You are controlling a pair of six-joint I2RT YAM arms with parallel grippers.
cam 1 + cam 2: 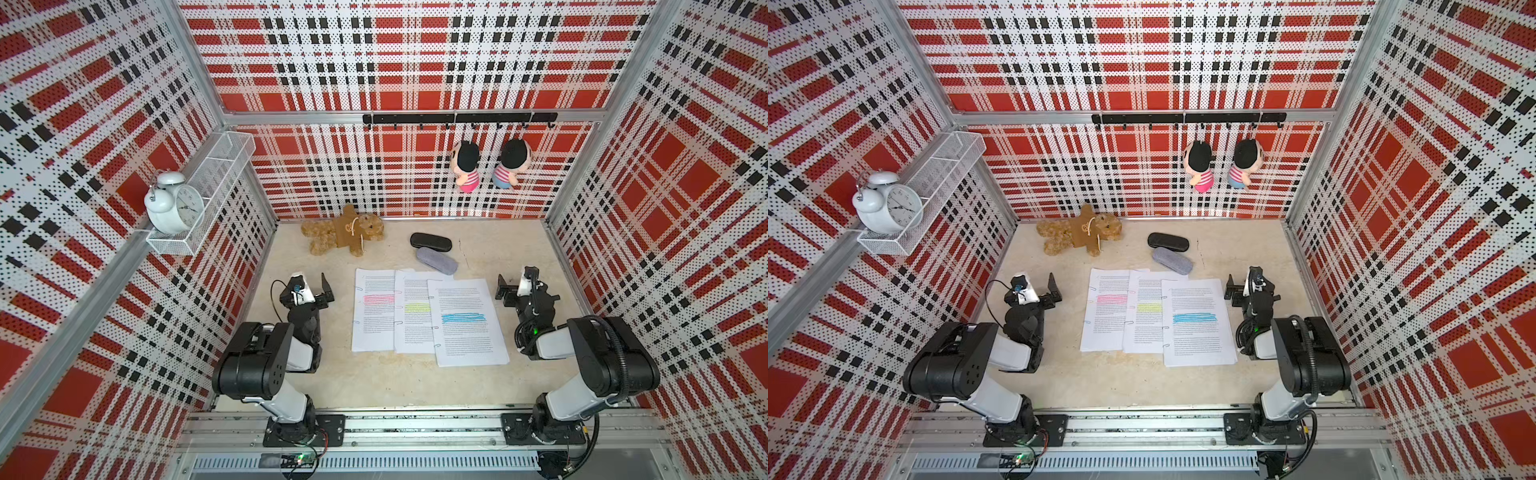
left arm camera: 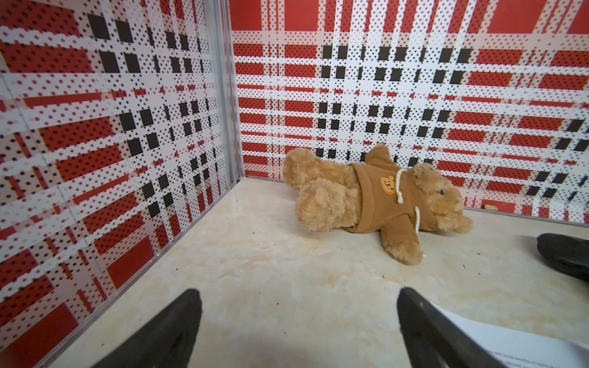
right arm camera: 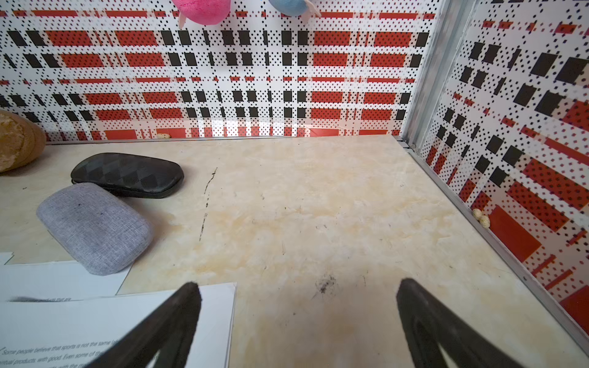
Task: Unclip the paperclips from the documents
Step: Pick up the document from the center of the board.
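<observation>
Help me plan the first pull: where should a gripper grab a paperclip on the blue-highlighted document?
Probably the paperclip's loop at the blue-highlighted document's edge on the left arm's side, approached from that side. It lies flat across that edge, so it should slide off sideways.

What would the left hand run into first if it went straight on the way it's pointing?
Probably the teddy bear, legs first. The open left hand points across the table toward it. Depth is unclear, so the hand might touch the table before it gets there.
</observation>
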